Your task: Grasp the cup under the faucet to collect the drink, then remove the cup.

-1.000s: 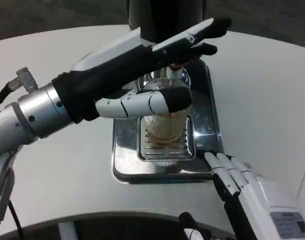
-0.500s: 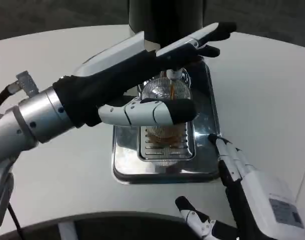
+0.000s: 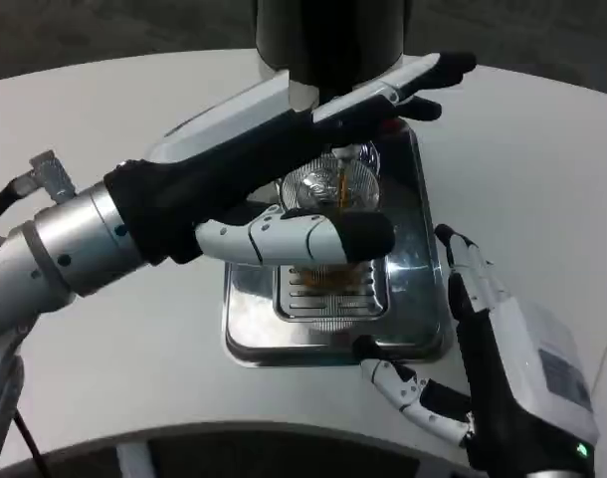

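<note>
Our left robot hand [image 3: 313, 169] stays open above the cup [image 3: 331, 224] under the faucet as drink now streams in; right robot hand [image 3: 483, 339], open, has turned sideways beside the tray [image 3: 423, 214].

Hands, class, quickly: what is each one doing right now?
Left hand: open, above the cup under the faucet, holding nothing.
Right hand: open, beside the tray, holding nothing.
</note>
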Controlling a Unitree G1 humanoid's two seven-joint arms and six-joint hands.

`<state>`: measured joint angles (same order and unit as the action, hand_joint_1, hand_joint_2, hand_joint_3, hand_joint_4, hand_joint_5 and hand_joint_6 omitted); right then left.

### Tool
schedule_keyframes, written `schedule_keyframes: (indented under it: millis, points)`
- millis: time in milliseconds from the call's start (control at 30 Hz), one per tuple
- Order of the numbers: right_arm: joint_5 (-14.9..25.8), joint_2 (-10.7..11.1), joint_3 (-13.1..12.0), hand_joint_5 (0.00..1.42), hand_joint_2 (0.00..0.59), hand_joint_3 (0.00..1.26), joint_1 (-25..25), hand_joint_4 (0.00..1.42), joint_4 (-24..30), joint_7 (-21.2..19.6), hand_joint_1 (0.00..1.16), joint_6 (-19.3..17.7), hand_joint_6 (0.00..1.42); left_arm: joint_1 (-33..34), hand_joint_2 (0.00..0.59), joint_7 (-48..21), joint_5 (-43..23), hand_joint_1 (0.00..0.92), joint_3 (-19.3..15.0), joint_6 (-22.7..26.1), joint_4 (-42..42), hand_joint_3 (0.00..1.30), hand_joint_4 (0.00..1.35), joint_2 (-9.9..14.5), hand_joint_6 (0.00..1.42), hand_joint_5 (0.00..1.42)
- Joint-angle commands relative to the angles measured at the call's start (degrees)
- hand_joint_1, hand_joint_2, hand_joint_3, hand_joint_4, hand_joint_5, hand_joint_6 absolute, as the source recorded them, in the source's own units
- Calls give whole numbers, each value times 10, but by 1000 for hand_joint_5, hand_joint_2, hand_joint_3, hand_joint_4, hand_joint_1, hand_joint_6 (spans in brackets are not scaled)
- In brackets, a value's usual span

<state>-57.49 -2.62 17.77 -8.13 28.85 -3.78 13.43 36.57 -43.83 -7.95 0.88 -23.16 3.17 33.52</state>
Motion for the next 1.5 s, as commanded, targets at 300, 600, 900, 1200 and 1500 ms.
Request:
schedule_keyframes:
  millis: [300, 600, 900, 1200, 1500]
  points:
    - [71, -21, -8, 6, 250, 0, 81, 0, -71, -38, 504, 34, 129, -18, 103, -13, 8, 0, 13, 2, 14, 0, 0, 10, 56, 95]
    - [136, -11, -21, 0, 240, 0, 142, 0, -129, -43, 511, 28, 115, -20, 103, -12, 7, 0, 10, 5, 17, 0, 0, 12, 56, 95]
    - [209, 31, -46, 0, 228, 0, 204, 0, -200, -45, 528, -36, 99, -25, 103, -13, 8, 0, 10, 8, 21, 0, 0, 15, 56, 95]
    - [263, 64, -51, 0, 222, 0, 246, 0, -260, -33, 561, -88, 98, -28, 103, -10, 10, 0, 12, 16, 28, 0, 0, 17, 56, 95]
    - [308, 55, -61, 0, 207, 0, 288, 0, -324, -42, 604, -109, 112, -31, 103, -6, 13, 0, 10, 23, 33, 0, 0, 22, 56, 95]
